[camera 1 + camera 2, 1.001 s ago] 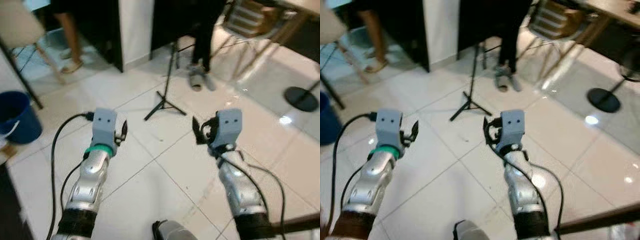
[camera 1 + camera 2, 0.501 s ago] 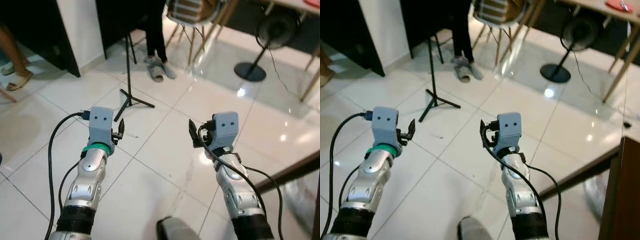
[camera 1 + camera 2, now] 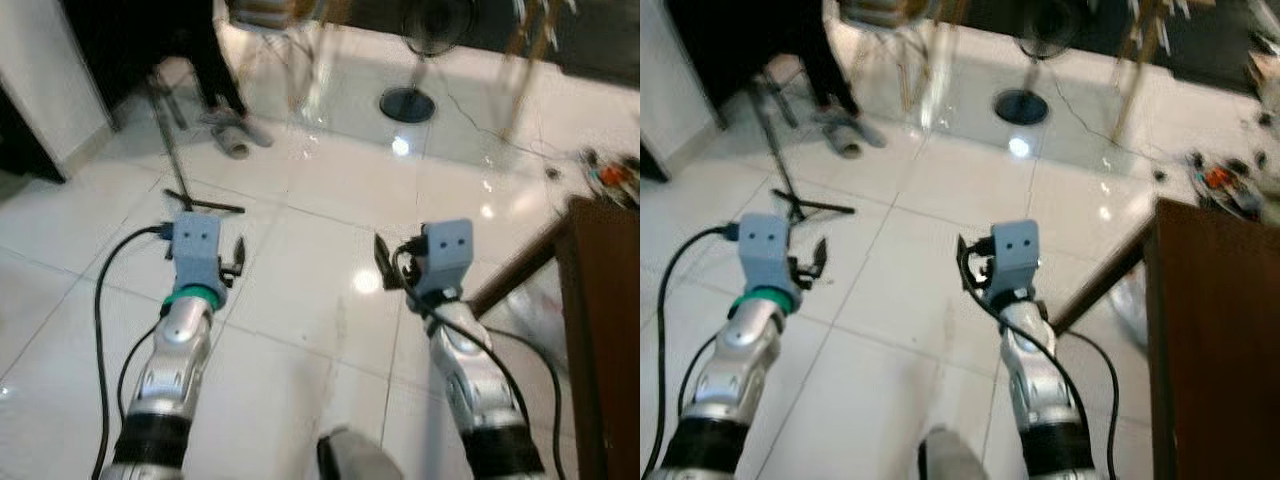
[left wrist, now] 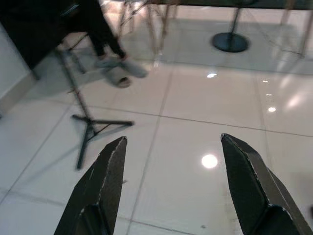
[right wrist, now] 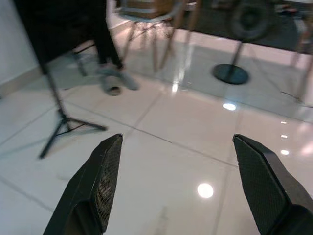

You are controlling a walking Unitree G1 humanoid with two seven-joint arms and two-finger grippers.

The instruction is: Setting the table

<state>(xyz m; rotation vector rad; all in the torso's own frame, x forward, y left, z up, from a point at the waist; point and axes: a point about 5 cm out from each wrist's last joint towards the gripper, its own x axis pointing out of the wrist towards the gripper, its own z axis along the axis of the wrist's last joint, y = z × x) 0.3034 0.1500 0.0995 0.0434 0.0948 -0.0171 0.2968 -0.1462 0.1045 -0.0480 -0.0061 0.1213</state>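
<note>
The left claw (image 4: pixel 168 188) hangs over the white tiled floor (image 3: pixel 300 300) with its two black fingers (image 4: pixel 100 188) spread wide and nothing between them. The right claw (image 5: pixel 188 188) is held level with it, well apart to the robot's right, its fingers (image 5: pixel 93 188) just as wide and just as empty. Both silver arms reach forward from the body, a black cable (image 3: pixel 100 320) looping off the left one.

Past the left claw a black tripod stand (image 3: pixel 185 170) rests its feet on the tiles, and beyond that a person's dark-trousered legs (image 3: pixel 215 80) end in grey slippers (image 3: pixel 235 142). Farther on stand the wooden legs of a chair (image 3: pixel 910 70) and a floor fan on a round black base (image 3: pixel 407 103) (all of it blurred).

To the right of the right arm is the corner of a dark brown wooden tabletop (image 3: pixel 1210 340). Small bright objects (image 3: pixel 1225 180), too blurred to identify, lie beyond its far edge; whether on the floor or something else cannot be told.
</note>
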